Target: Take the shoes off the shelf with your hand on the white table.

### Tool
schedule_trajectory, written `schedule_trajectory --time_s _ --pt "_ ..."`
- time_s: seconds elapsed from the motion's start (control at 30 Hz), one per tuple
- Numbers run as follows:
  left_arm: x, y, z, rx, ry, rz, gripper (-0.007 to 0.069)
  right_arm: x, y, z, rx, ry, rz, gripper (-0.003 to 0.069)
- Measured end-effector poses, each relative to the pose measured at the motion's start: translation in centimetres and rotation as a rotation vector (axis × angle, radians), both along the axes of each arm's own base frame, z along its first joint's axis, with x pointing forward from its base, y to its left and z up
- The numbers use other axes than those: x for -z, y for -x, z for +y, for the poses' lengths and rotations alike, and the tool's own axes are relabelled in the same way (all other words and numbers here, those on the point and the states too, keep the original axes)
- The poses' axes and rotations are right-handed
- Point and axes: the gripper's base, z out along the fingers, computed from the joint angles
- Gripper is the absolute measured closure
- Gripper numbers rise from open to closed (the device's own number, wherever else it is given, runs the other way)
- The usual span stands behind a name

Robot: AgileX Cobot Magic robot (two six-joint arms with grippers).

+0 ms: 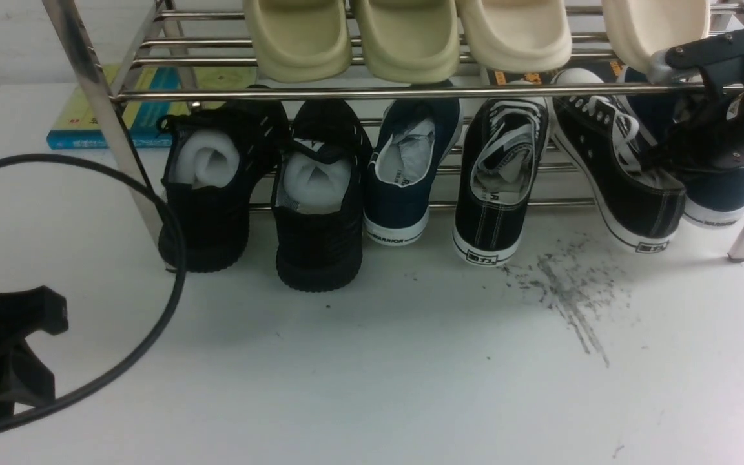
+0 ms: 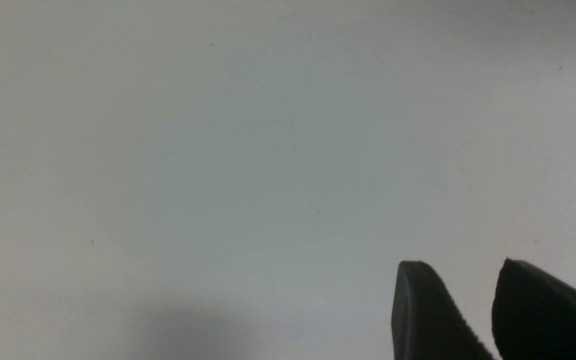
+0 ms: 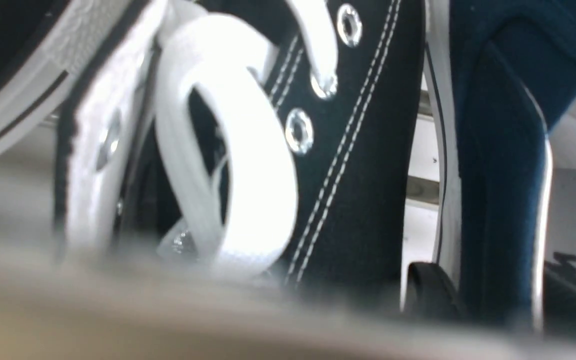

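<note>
My bench (image 1: 372,374) is a flat white top, bare across the front, with a patch of dark grey scuff streaks (image 1: 569,297) right of centre. The steel rack (image 1: 97,110) stands on it on slanted legs. A row of shoes (image 1: 320,213), one navy slip-on (image 1: 404,187) among them, sits on the lower rails, heels jutting out over the white. A blue-and-yellow book (image 1: 88,123) lies flat behind the left leg. A black cable (image 1: 182,271) loops over the left side.

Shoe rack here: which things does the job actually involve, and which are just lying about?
Job: middle navy shoe, far-right navy shoe, steel shelf, right hand, white table.
Lying about: black knit shoes, black laced sneakers, cream slippers, books.
</note>
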Motion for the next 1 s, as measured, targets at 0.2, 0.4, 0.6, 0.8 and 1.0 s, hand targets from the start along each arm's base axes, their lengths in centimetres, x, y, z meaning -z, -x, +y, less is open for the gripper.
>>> schedule_trajectory --time_s 0.2,0.4,0.6,0.8,1.0 --pt "0.0 0.1 0.0 0.002 -0.005 0.009 0.0385 -0.1 0.1 0.0 -0.001 0.004 0.002 0.0496" --pt "0.0 0.1 0.0 0.003 -0.006 0.013 0.0385 -0.7 0.5 -0.1 0.002 0.008 0.019 0.0579" --pt "0.1 0.1 0.0 0.003 -0.006 0.015 0.0385 -2.3 1.9 -0.2 0.01 0.013 0.052 0.0629" --pt "0.1 0.2 0.0 0.004 -0.007 0.021 0.0385 -4.6 3.6 -0.4 0.022 0.01 0.071 0.0629" --pt "0.1 0.2 0.1 0.004 -0.01 0.021 0.0385 -7.2 6.0 -0.5 0.033 0.011 0.097 0.0629"
